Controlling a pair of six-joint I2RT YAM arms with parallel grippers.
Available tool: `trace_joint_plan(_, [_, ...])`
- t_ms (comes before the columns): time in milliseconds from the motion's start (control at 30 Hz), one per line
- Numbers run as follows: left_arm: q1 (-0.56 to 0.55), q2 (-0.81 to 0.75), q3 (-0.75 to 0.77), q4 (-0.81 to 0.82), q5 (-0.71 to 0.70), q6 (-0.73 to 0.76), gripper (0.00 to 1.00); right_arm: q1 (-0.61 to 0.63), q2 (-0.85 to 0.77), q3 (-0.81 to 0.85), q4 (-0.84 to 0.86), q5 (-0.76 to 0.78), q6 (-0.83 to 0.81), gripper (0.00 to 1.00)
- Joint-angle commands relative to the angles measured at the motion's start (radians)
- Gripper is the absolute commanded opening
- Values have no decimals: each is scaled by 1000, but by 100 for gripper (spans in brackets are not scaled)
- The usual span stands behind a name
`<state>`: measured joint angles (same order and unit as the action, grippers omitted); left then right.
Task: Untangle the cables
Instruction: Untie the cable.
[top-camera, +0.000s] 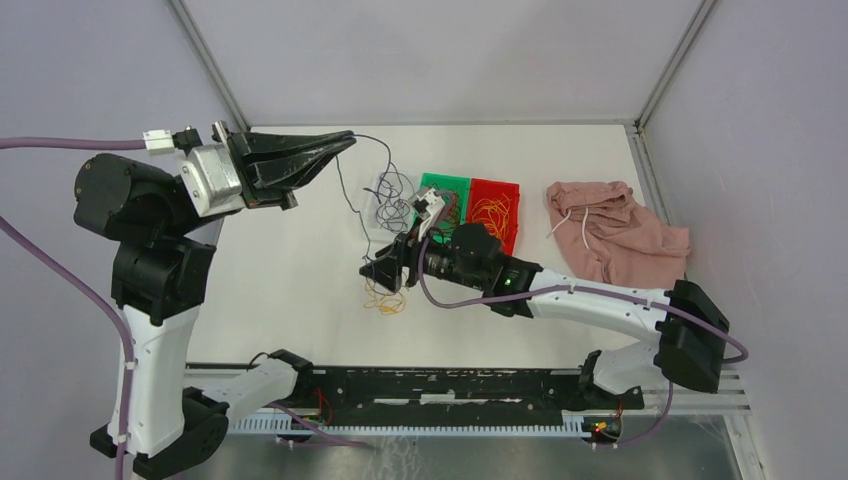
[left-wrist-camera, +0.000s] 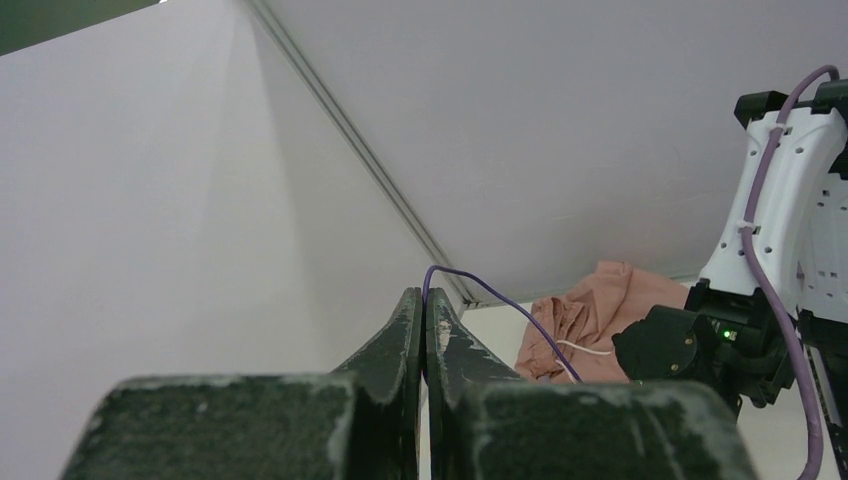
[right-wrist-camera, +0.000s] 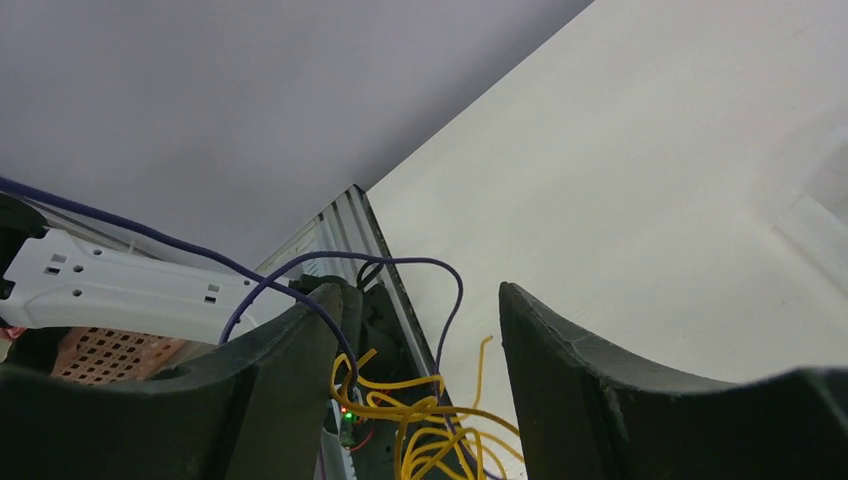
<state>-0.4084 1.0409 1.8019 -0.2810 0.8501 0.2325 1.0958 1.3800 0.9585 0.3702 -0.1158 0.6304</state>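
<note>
The left fingers (left-wrist-camera: 400, 345) were pressed shut on a thin dark purple cable (left-wrist-camera: 498, 298) that trailed down to a dark tangle of cables (top-camera: 392, 200) on the white surface (top-camera: 290, 260). The right fingers (right-wrist-camera: 585, 375) stood apart, holding nothing, over loose yellow-orange cables (top-camera: 385, 300). Beyond them, a red plastic bin (top-camera: 513, 190) held more yellow-orange wires (top-camera: 490, 212). The green plastic bin (top-camera: 445, 183) beside it was partly hidden.

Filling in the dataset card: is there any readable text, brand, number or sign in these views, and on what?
None readable in any view.
Green bin and red bin: no print shows.
White tab on the left arm: blank or too small to tell.
Left gripper, shut on the purple cable: no marking.
Right gripper, open over yellow cables: no marking.
</note>
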Motion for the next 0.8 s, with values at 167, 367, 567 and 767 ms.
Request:
trace_joint_plan(167, [-3, 44, 116, 77, 26, -163, 3, 5, 81, 92, 13, 27, -75, 60])
trace_joint_plan(367, [-3, 91, 222, 91, 26, -241, 3, 4, 151, 43, 51, 36, -67, 56])
trace_joint_plan(567, [-4, 126, 327, 95, -14, -244, 3, 5, 191, -6, 63, 58, -76, 55])
trace_joint_plan(767, [-3, 162, 436, 118, -141, -193, 3, 4, 232, -97, 104, 83, -64, 55])
